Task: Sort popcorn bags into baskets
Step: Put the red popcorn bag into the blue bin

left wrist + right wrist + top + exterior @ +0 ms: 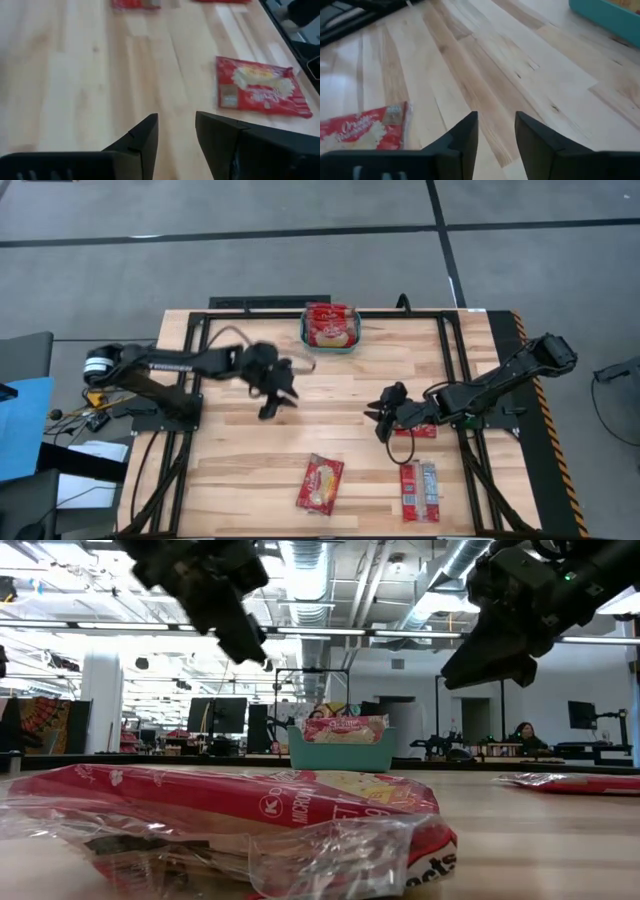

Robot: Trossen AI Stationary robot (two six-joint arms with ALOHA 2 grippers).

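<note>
The teal basket (331, 332) stands at the table's far edge, with red popcorn bags (331, 320) stacked in it above the rim; the low view shows the basket (340, 752) too. One bag (320, 483) lies flat near the near edge, and it fills the foreground of the low view (230, 825). One more bag lies back face up to its right. Another bag (421, 431) lies partly under the right arm. My left gripper (276, 396) hovers open over the table's middle, holding nothing. My right gripper (384, 420) is also open and empty, right of centre.
Black frame rails (449, 360) run along the table's left, right and far sides. Bare wood (330, 420) lies between the two grippers. Cables and clutter (80, 415) sit beside the left arm's base. A person (522, 735) sits far back in the room.
</note>
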